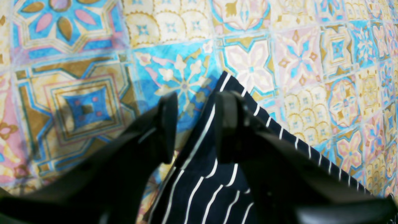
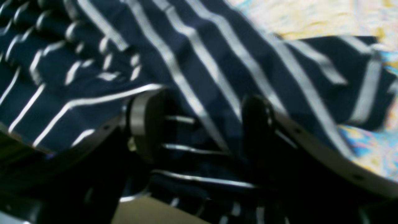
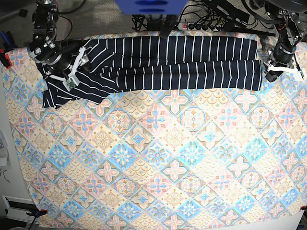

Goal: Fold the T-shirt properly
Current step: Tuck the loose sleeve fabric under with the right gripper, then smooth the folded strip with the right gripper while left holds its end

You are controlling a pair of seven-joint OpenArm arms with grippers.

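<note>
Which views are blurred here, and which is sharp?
Right wrist view: the dark navy white-striped T-shirt is smeared, stripes streaked. Left wrist view: the black gripper fingers are soft, the pastel floral-tile cloth mildly hazy. Base view: evenly lit and sharp.

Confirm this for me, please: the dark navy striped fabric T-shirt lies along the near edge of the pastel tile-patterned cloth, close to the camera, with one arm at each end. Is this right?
Not quite. The base view shows the dark navy striped fabric T-shirt along the far edge of the pastel tile-patterned cloth, away from the camera. The rest holds: one arm is at each end.
</note>
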